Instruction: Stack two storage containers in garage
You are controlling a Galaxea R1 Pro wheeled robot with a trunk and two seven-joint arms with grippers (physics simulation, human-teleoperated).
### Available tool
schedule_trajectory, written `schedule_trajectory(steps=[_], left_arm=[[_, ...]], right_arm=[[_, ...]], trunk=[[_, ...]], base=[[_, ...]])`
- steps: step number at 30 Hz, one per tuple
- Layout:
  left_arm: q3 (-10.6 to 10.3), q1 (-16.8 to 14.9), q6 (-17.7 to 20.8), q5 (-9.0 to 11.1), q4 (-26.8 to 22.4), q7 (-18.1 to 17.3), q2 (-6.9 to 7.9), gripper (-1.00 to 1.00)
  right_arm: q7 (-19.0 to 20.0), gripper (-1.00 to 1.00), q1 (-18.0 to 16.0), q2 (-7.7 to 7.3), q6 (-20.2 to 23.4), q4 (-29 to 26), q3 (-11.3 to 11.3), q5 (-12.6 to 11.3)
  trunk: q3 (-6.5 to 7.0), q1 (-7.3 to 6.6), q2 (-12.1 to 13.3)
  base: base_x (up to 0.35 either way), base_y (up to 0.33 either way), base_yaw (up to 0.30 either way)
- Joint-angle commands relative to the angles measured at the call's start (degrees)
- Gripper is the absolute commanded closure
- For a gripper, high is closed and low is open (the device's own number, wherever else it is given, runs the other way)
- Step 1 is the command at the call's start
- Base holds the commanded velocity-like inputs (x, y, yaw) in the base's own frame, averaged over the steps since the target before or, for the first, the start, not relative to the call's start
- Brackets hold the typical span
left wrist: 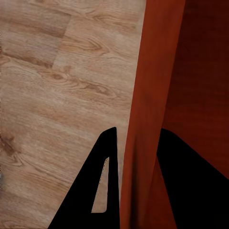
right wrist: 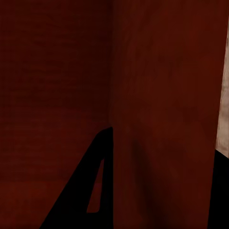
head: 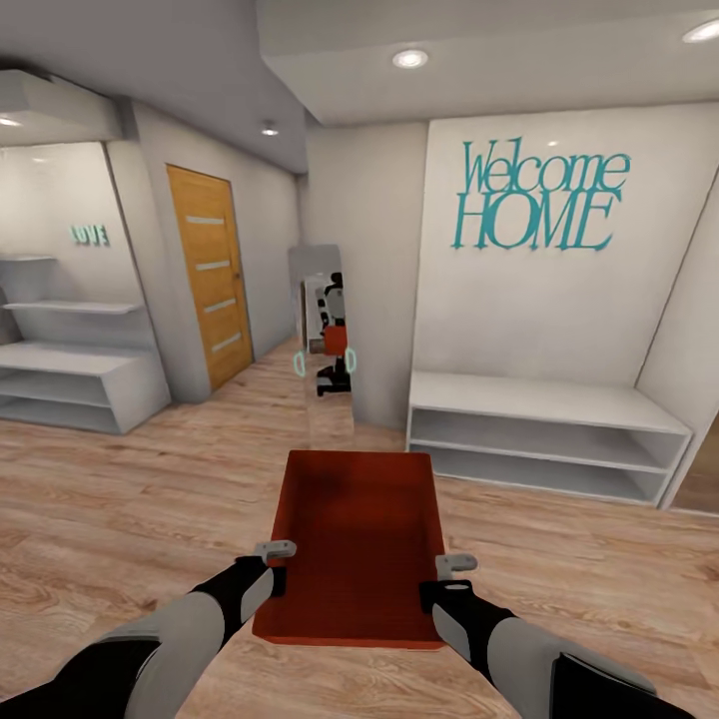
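The storage container [head: 355, 544] rides above the wood floor [head: 120, 499] — left end effector [head: 272, 571] and right end effector [head: 451, 584] each clamp a side wall. It looks stiff, light and smooth-walled — rim grips suit it.

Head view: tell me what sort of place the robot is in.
Most likely a home's entry hall. A teal "Welcome HOME" sign hangs above a low white shelf bench, with a wooden door, a standing mirror and light wood plank floor. Both grippers carry an orange-red storage container.
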Motion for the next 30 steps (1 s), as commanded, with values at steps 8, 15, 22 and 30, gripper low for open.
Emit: schedule_trajectory(steps=[8, 15, 22, 30], left_arm=[[-2.2, 0.0, 0.3, 0.9, 0.1, 0.4, -0.02, 1.0], [-2.2, 0.0, 0.3, 0.9, 0.1, 0.4, -0.02, 1.0], [-2.2, 0.0, 0.3, 0.9, 0.1, 0.4, -0.02, 1.0], [-2.2, 0.0, 0.3, 0.9, 0.1, 0.4, -0.02, 1.0]], right_arm=[[-0.5, 1.0, -0.1, -0.88, 0.3, -0.1, -0.8, 1.1], [-0.5, 1.0, -0.1, -0.88, 0.3, -0.1, -0.8, 1.1], [-0.5, 1.0, -0.1, -0.88, 0.3, -0.1, -0.8, 1.1], [-0.5, 1.0, -0.1, -0.88, 0.3, -0.1, -0.8, 1.1]], trunk=[[-0.09, 0.05, -0.1], [-0.09, 0.05, -0.1], [-0.09, 0.05, -0.1], [-0.09, 0.05, -0.1]], base=[[0.321, 0.0, 0.257], [0.321, 0.0, 0.288], [0.321, 0.0, 0.067], [0.321, 0.0, 0.147]])
